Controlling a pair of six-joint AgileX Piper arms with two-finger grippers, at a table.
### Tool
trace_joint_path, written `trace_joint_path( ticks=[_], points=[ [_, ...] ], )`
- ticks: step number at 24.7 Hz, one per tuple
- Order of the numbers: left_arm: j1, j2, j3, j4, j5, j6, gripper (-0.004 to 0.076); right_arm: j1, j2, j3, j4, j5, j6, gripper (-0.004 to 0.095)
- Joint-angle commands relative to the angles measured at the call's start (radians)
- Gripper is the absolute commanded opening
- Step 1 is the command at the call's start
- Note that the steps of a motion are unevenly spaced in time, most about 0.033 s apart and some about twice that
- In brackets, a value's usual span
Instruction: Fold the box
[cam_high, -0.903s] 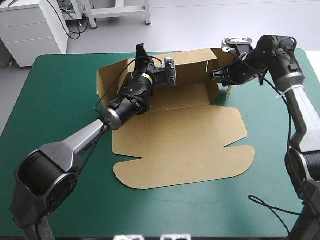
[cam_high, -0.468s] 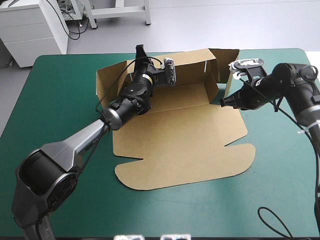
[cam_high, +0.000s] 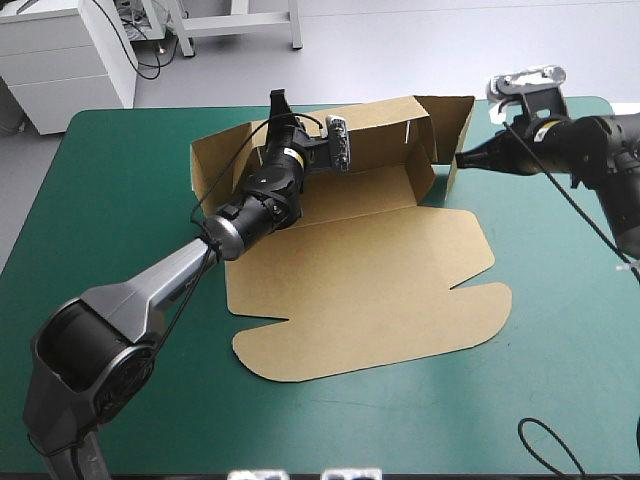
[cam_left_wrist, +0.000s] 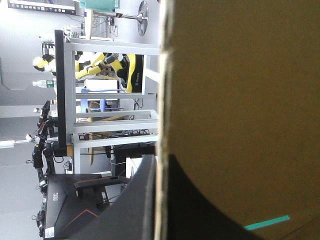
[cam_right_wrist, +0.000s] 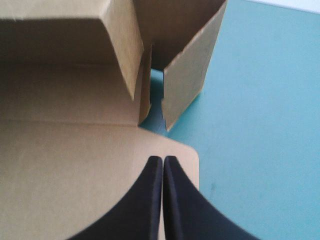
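Left tool (cam_left_wrist: 161, 158) pinches the box (cam_high: 380, 290), spread on the teal-green cover (cam_high: 130, 180).

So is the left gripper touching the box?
Touching. In the left wrist view the left gripper has its fingers pinched on the raised wall of the box.

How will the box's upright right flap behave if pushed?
Likely stiff: the flap stands upright unsupported. It should swing on its crease, not buckle. Thin board, so the box is probably light; the left gripper pinching its back wall may stop sliding.
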Motion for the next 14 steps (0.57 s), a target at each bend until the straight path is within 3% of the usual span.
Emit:
trace_joint_path(
  ticks=[1,10,14],
  points=[
    [-0.004,-0.055,-0.037,0.033,-0.015,-0.011,-0.0008,-0.004,0.034,-0.141,-0.017,-0.038,0.003,0.0000],
    [-0.004,-0.051,-0.037,0.033,-0.015,-0.011,-0.0008,-0.006,0.309,-0.492,0.003,0.010,0.055,0.0000],
    [-0.004,-0.045,-0.037,0.033,-0.015,-0.011,-0.0008,-0.006,0.471,-0.697,0.046,0.102,0.070,0.0000]
  ],
)
